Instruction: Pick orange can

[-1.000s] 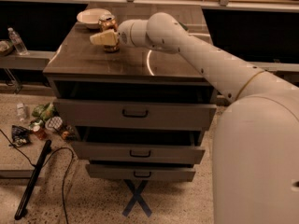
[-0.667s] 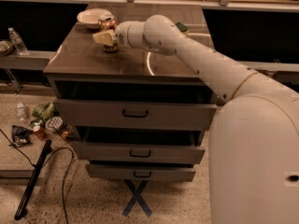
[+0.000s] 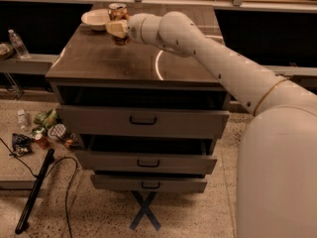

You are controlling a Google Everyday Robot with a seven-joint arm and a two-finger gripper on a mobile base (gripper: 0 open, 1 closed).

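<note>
The orange can (image 3: 117, 11) is held upright in my gripper, just above the back left of the brown cabinet top (image 3: 129, 61), right beside a white bowl (image 3: 95, 19). It is copper-orange with a silver top rim and is taller than the bowl. My gripper (image 3: 118, 29) is at the can's middle, reaching in from the right on the long white arm (image 3: 223, 68). It hides the can's mid body. Only the can's top and a dark part near its base show.
The cabinet has three drawers (image 3: 143, 120) pulled partly open toward me. Litter (image 3: 44, 130) and a black cable (image 3: 34, 187) lie on the floor at the left. A plastic bottle (image 3: 17, 42) stands on a low shelf at the left. A counter edge runs behind.
My gripper has shifted slightly up and toward the back, and it has lifted the can. The bowl and the cabinet have not moved.
</note>
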